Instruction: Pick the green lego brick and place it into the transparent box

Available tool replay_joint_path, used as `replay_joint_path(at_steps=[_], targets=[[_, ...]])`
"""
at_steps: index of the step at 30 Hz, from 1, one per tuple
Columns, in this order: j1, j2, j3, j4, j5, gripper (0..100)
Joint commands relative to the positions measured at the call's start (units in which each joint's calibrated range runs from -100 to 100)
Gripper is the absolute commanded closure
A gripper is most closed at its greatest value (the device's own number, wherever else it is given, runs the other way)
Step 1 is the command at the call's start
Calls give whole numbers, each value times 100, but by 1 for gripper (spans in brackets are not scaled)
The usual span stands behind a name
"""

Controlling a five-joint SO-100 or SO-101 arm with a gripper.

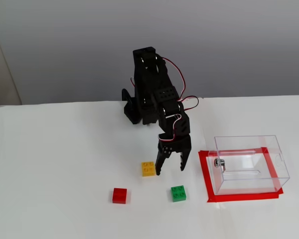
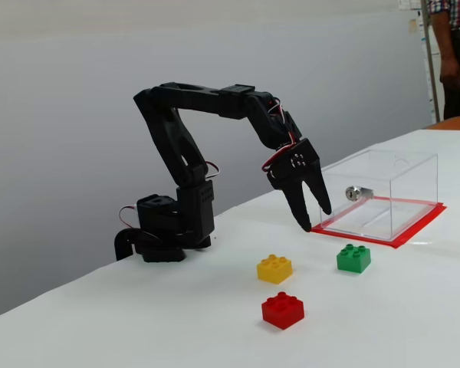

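Note:
The green lego brick (image 1: 178,193) (image 2: 353,258) lies on the white table, studs up. The transparent box (image 1: 249,164) (image 2: 383,195) stands to its right on a red tape rectangle, with a small metal knob on its left wall. My black gripper (image 1: 170,170) (image 2: 315,218) is open and empty. It hangs fingers down above the table, behind the green brick and just right of the yellow brick (image 1: 148,169) (image 2: 274,268). It touches none of them.
A red brick (image 1: 119,195) (image 2: 283,310) lies left of the green one near the front. The arm's base (image 2: 165,234) stands at the back of the table. A person (image 2: 452,54) stands at the far right behind the table.

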Motion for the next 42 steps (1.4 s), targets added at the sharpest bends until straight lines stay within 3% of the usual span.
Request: replay_joint_path(at_steps=[1, 17, 33, 42], targets=[[18, 86, -270, -87, 4, 65], [-352, 688, -279, -1288, 25, 61], [-462, 1443, -288, -1975, 30, 61], [-455, 2216, -1093, -1932, -12, 61]])
